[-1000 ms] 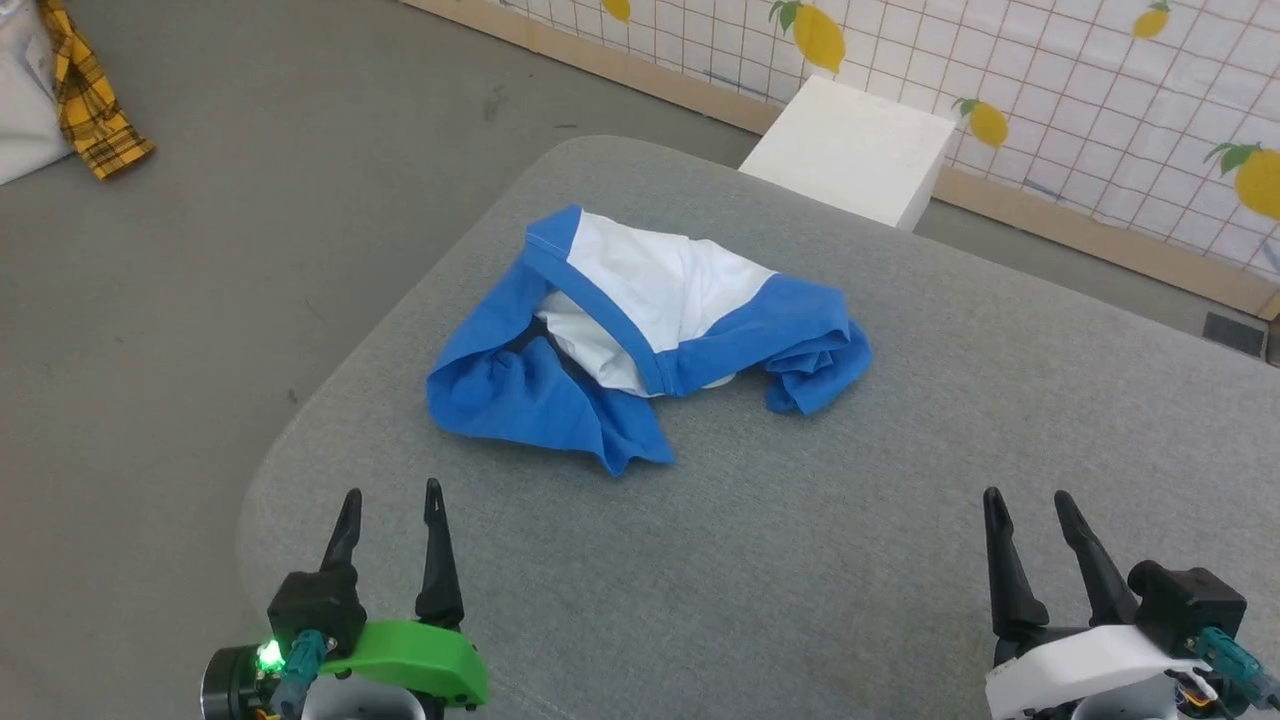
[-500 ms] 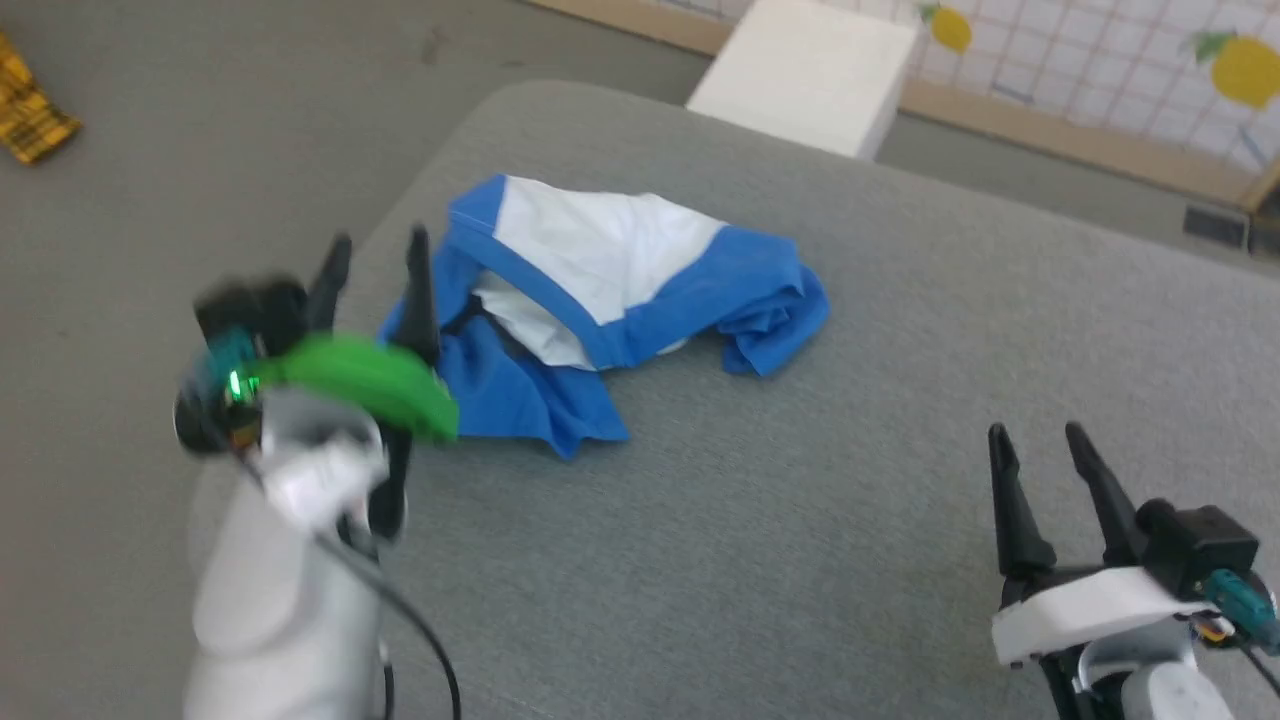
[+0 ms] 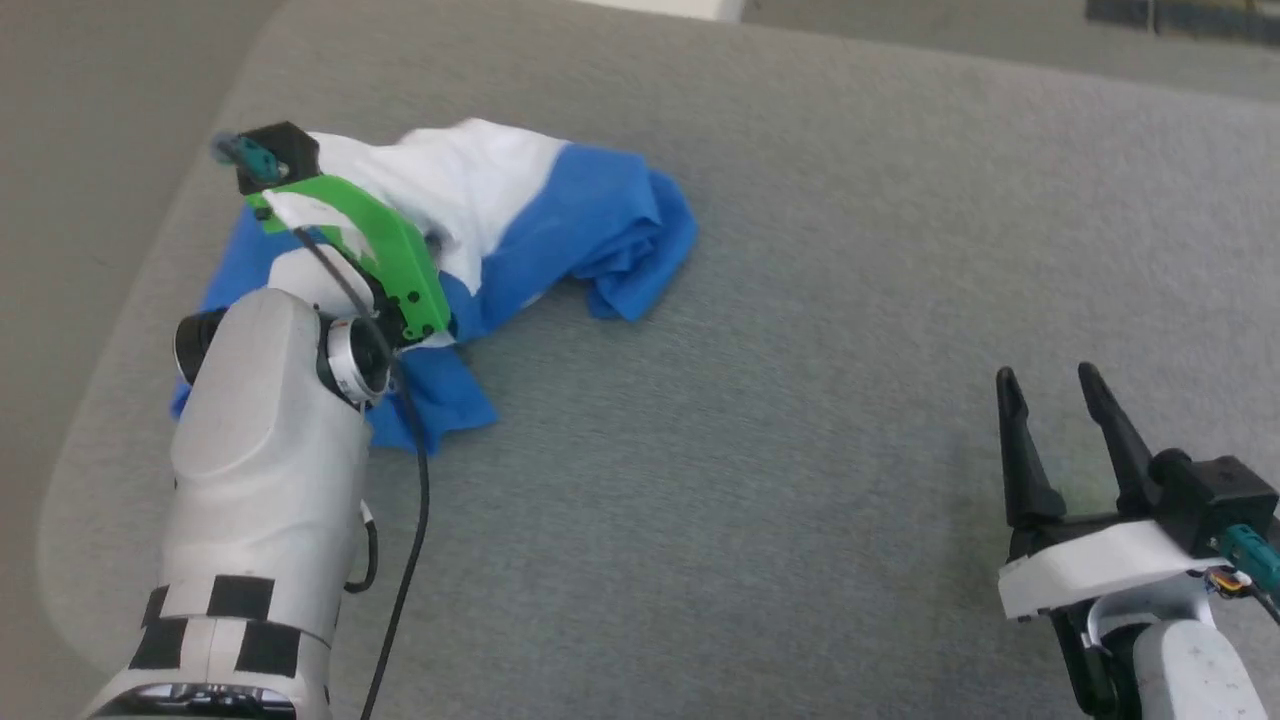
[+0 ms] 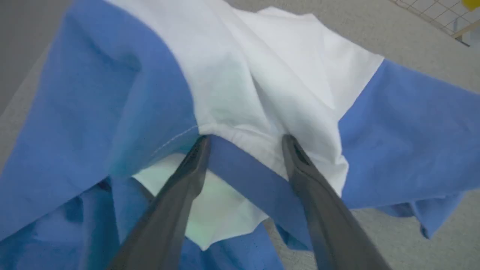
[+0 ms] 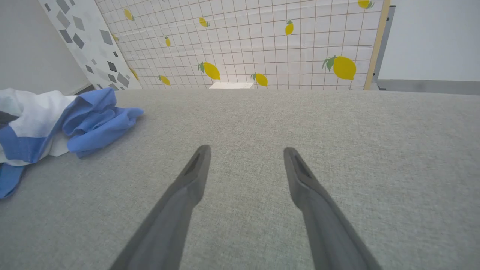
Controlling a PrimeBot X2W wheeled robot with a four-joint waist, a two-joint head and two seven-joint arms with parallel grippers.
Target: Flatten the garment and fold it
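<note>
In the left wrist view, your left end effector (image 4: 245, 140) has its fingers spread wide, and their tips sit against a crease in the garment (image 4: 262, 75) where white cloth meets a blue band (image 4: 243, 168). The band runs between the fingers, but nothing is pinched. The cloth looks thin, matte and limp, and a stitched seam line shows along the blue. Expect it to be light and to sag and bunch rather than keep its shape. Take it by that doubled, hemmed band, which should grip better than a single loose layer.

In the head view, the garment lies in a crumpled heap near the left corner of the bench (image 3: 800, 450), a grey, felt-like surface with rounded corners. The left arm reaches down over the heap. Your right end effector (image 3: 1050, 385) is fully open, empty and well apart from the cloth.

In the right wrist view, the fingers are splayed over bare bench. The garment's rumpled blue sleeve lies at the left edge, with a lemon-print wall (image 5: 262, 45) beyond.
</note>
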